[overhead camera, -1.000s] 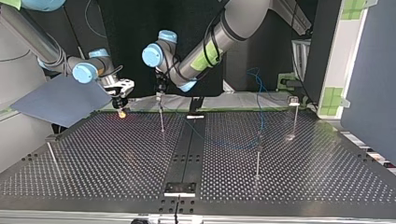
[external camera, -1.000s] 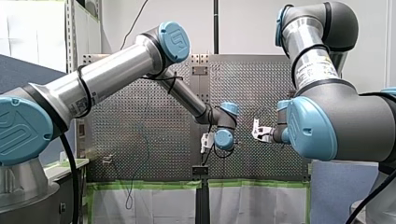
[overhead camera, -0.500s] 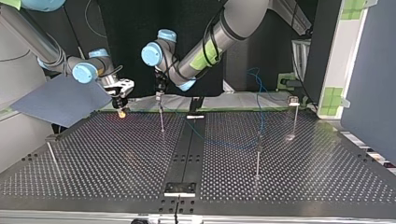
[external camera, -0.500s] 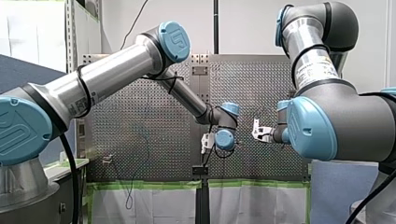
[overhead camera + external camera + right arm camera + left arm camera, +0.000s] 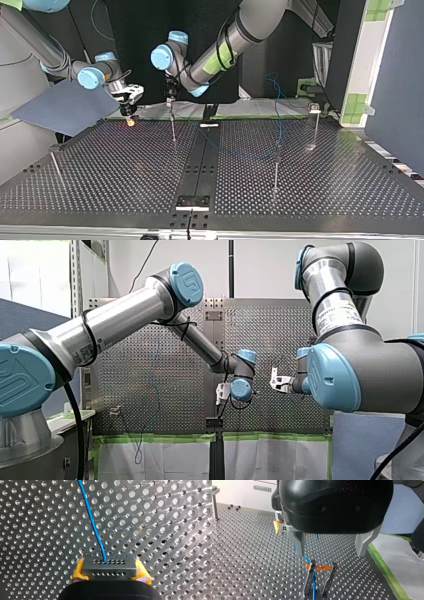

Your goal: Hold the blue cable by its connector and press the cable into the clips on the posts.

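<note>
My right gripper (image 5: pixel 110 571) is shut with its yellow pads on a grey connector (image 5: pixel 109 565). The blue cable (image 5: pixel 92 522) runs out of that connector over the perforated table (image 5: pixel 162 530). In the top view the right gripper (image 5: pixel 130 112) hangs low near the table's far edge. My left gripper (image 5: pixel 330 554) stands open, its metal fingers spread wide just above a forked clip (image 5: pixel 332 573) on a post. The blue cable (image 5: pixel 313 582) lies in this clip, and an orange strip (image 5: pixel 322 568) crosses the fork. In the top view the left gripper (image 5: pixel 170 101) sits atop that post (image 5: pixel 173 127).
More thin posts stand on the table (image 5: pixel 125 170): one near the middle right (image 5: pixel 276 167), one at the far right (image 5: pixel 315 120), one at the left edge (image 5: pixel 54 162). The cable (image 5: pixel 280 117) loops between them. A grey-blue sheet (image 5: pixel 65 107) lies at the left.
My left arm's wrist has shifted slightly toward the top view's left over the post. The right gripper and the connector have stayed put.
</note>
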### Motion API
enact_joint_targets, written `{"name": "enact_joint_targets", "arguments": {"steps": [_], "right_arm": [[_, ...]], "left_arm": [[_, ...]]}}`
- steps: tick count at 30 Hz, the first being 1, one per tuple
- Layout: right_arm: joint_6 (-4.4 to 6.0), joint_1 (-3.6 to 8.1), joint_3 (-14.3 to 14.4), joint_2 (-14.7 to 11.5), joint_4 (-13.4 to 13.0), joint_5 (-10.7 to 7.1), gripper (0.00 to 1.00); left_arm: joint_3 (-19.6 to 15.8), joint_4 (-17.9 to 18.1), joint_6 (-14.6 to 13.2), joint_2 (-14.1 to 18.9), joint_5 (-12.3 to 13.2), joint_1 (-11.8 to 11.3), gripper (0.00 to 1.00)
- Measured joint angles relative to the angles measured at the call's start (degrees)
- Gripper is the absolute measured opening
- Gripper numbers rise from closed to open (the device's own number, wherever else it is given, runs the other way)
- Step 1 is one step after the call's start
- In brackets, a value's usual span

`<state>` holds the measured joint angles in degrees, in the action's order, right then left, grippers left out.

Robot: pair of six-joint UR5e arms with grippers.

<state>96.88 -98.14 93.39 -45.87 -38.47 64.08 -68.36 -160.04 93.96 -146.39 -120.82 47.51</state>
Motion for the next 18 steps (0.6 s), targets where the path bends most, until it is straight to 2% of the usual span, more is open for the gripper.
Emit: {"name": "enact_joint_targets", "arguments": {"steps": [5, 10, 18], "right_arm": [[0.0, 0.0, 0.0, 0.01, 0.04, 0.0, 0.0], [0.0, 0.0, 0.0, 0.01, 0.01, 0.0, 0.0], [0.0, 0.0, 0.0, -0.02, -0.03, 0.0, 0.0]], "left_arm": [[-0.13, 0.03, 0.33, 0.01, -0.34, 0.2, 1.0], [-1.72, 0.82, 0.47, 0.31, -0.81, 0.34, 1.0], [-5.76, 4.42, 1.15, 3.76, -1.1, 0.17, 1.0]]}}
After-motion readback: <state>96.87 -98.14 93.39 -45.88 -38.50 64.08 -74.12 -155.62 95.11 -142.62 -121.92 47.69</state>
